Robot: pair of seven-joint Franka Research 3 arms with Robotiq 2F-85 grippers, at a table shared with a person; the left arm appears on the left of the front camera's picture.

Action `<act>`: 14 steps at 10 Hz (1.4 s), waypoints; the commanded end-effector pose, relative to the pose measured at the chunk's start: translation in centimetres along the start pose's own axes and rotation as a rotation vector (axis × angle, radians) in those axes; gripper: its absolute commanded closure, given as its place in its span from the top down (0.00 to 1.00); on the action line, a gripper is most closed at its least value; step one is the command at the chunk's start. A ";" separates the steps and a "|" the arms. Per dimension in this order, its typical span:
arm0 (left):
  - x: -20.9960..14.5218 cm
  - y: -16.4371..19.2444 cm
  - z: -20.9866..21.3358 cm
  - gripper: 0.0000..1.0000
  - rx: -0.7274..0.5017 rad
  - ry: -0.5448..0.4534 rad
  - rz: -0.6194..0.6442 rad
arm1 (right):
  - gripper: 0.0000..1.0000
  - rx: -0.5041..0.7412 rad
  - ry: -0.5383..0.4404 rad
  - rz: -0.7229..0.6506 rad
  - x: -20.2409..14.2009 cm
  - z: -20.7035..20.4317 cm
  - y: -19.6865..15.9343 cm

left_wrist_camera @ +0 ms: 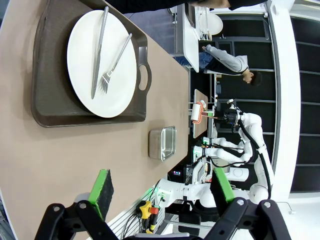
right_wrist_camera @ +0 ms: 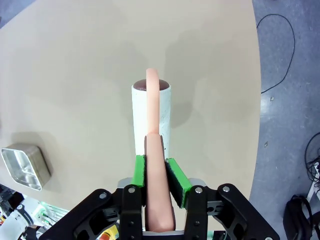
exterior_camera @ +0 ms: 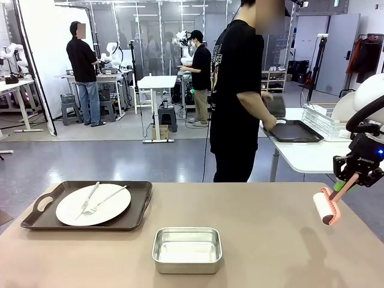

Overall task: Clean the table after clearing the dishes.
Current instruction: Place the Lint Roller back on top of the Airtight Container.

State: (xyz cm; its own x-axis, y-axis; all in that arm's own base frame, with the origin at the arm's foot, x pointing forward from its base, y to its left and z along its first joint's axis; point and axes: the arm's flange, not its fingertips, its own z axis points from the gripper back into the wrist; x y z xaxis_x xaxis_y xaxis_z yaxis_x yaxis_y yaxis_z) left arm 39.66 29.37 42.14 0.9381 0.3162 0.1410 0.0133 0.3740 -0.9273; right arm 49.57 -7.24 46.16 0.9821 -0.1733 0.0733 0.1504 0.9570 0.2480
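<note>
**Roller held at the table's right edge, dishes far to the left**

The right hand (exterior_camera: pixel 349 183) is clamped narrow on the salmon-pink handle of a lint roller (exterior_camera: pixel 324 208). In the right wrist view the green pads (right_wrist_camera: pixel 176 176) press the handle from both sides. The roller's white cylindrical roll points away from the fingers. It hangs above the right end of the table (exterior_camera: pixel 270 240), apart from the top, and throws a soft shadow on it.

The table top is a plain matte beige-tan, flat and smooth. At its left far side, well apart from the right hand, sits a dark brown rectangular tray (exterior_camera: pixel 138 198) with cut-out handles and a raised rim. On it lies a round white plate (exterior_camera: pixel 114 209), glossy and shallow. A silver knife (exterior_camera: pixel 89 198) and a silver fork (exterior_camera: pixel 105 201) lie across it, spreading apart toward the far side.

The left hand (left_wrist_camera: pixel 161 187) stands wide, nothing between its fingers. The tray lies ahead of it, apart from the fingertips.

Near the table's front middle, between the two hands, is a small rectangular steel pan (exterior_camera: pixel 187 249) with rounded corners and a dull brushed sheen.

A person (exterior_camera: pixel 237 90) in a black T-shirt stands at the far side. The person is turned toward a smaller white table (exterior_camera: pixel 300 157), with a hand on a second dark tray (exterior_camera: pixel 297 131) there.
</note>
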 end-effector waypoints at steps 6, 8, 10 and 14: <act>0.0 0.0 0.1 1.00 -0.009 -0.016 -0.002 | 0.23 -0.215 -0.041 0.329 -0.8 3.2 7.9; 0.0 0.0 0.1 1.00 -0.009 -0.016 -0.002 | 0.23 -0.301 -0.028 0.518 -2.6 3.0 13.6; 0.0 0.0 0.1 1.00 -0.009 -0.016 -0.002 | 0.23 -0.321 0.008 0.709 -3.4 1.6 19.1; 0.0 0.0 0.1 1.00 -0.009 -0.016 -0.002 | 0.23 -0.257 0.054 1.214 -6.8 0.0 28.8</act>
State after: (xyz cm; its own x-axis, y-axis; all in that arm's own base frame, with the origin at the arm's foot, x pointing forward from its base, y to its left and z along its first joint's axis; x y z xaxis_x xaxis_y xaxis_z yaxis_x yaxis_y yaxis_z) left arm 39.66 29.36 42.14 0.9382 0.3161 0.1409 0.0133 0.3740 -0.9274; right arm 46.95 21.12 51.86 0.6193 0.7810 0.0805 -0.7653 0.6234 -0.1604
